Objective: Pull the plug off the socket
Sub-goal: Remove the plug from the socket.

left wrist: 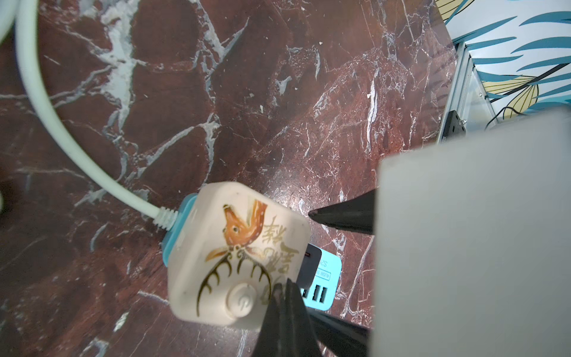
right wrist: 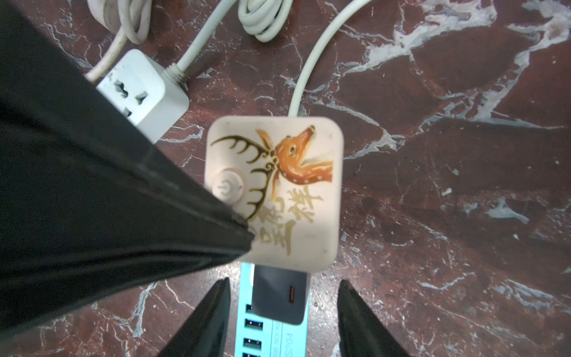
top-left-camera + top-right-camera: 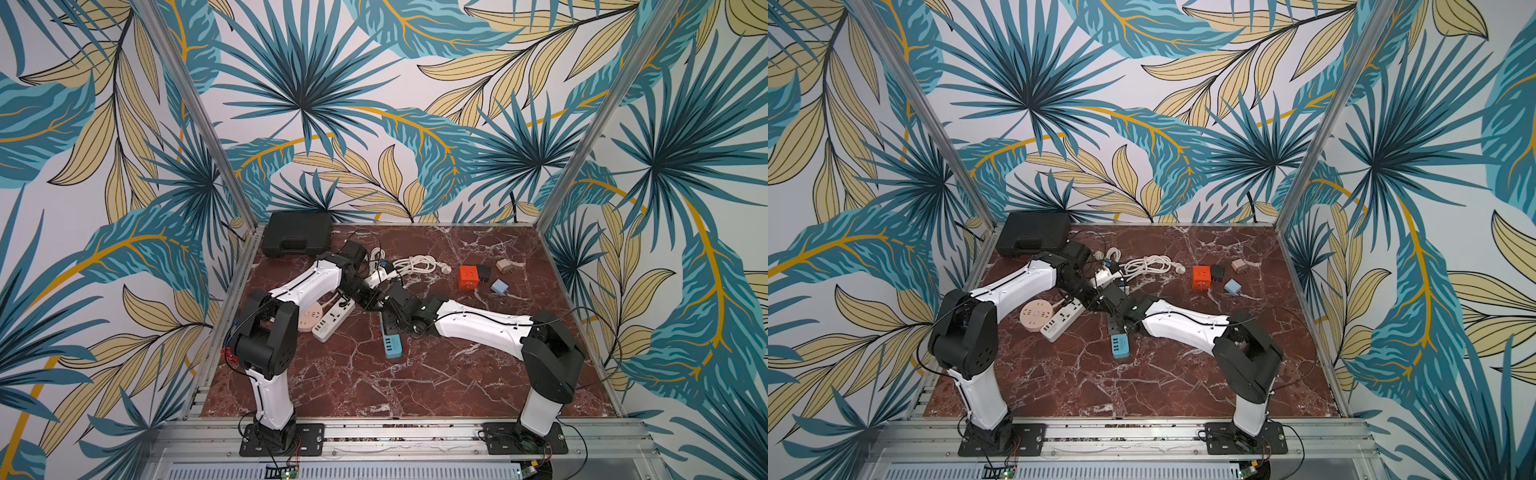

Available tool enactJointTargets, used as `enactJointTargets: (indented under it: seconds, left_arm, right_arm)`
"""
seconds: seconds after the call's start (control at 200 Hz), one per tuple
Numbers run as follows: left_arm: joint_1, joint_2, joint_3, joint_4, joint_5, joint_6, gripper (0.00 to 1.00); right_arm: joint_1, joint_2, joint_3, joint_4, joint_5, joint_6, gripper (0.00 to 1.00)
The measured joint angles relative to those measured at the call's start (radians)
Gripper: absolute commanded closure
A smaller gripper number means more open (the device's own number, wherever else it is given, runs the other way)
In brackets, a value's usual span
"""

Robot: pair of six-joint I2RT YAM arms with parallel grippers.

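Observation:
The socket is a cream cube with a deer picture [image 2: 275,185] and a white cord, standing mid-table. A dark grey plug [image 2: 279,296] sticks out from under its edge, above a blue USB strip [image 2: 268,337]; the plug's prongs are hidden. My left gripper [image 1: 282,286] is shut, and its joined tips press on the cube's top beside the round button. My right gripper [image 2: 284,281] is open, one finger on each side of the plug with a gap on both sides. In the left wrist view the plug [image 1: 309,265] shows between the right fingers [image 1: 343,214].
A white cube socket [image 2: 145,92] and coiled white cables [image 3: 415,264] lie just beyond. A white power strip [image 3: 332,322] and pink round socket [image 3: 309,318] sit to the left. An orange cube [image 3: 468,277] and small adapters [image 3: 498,286] sit right, a black case [image 3: 297,235] at the back left.

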Motion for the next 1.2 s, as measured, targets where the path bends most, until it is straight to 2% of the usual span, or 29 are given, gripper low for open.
enactJointTargets:
  seconds: [0.361,0.686,1.127,1.202]
  left_arm:
    - [0.001,0.000,-0.003,0.004,0.005,-0.001,1.00]
    - [0.008,-0.003,-0.011,0.014,0.011,-0.007,1.00]
    - [0.013,-0.003,-0.012,0.014,0.015,-0.008,1.00]
    - [0.014,-0.003,-0.012,0.014,0.015,-0.009,1.00]
  right_arm:
    - [0.000,-0.030,-0.153,0.140,0.000,0.010,0.41]
    - [0.000,-0.031,-0.158,0.204,0.000,0.027,0.43]
    - [0.000,-0.031,-0.157,0.208,0.034,0.050,0.50]
    - [0.000,-0.031,-0.160,0.208,0.034,0.055,0.53]
